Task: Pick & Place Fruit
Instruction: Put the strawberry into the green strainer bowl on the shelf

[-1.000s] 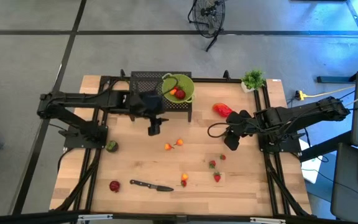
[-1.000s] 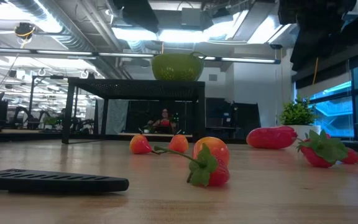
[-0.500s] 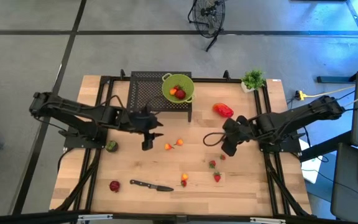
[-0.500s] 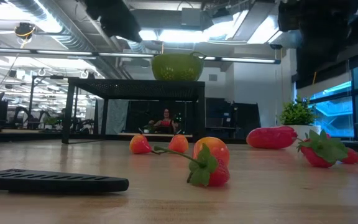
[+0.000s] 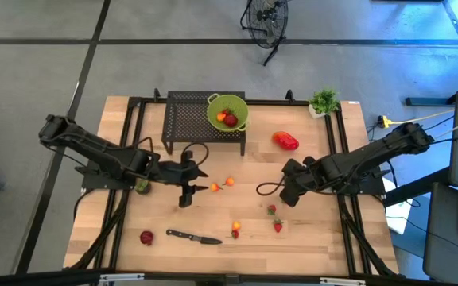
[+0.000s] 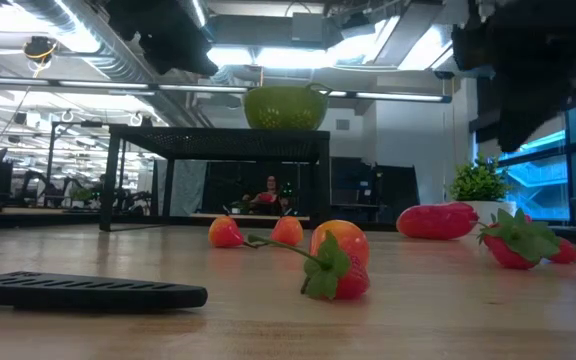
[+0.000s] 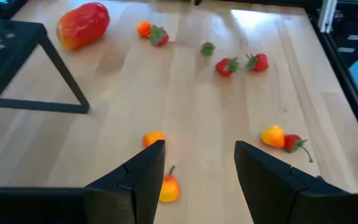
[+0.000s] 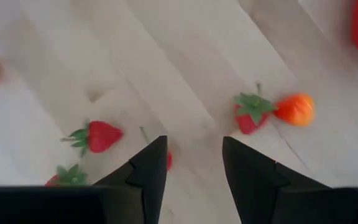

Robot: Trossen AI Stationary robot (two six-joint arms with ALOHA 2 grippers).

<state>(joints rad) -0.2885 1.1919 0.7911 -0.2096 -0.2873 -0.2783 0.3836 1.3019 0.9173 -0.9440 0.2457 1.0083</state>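
I'm in the reaching step — both claws partly open and empty. My left claw (image 5: 184,199) hangs over the orange-yellow fruit (image 5: 215,187) mid-table; my right claw (image 5: 287,196) hangs above a strawberry (image 5: 272,210). Next, I judge, each must drop and close.

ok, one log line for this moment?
left gripper: open, empty, over table near small orange fruit | right gripper: open, empty, above small red strawberry | lime-green handled bowl: on black mesh rack, holds fruit

light: bright, ceiling fixtures overhead | glare: pale sheen on table (image 7: 253,25) | shadows: soft | blur: right wrist view soft
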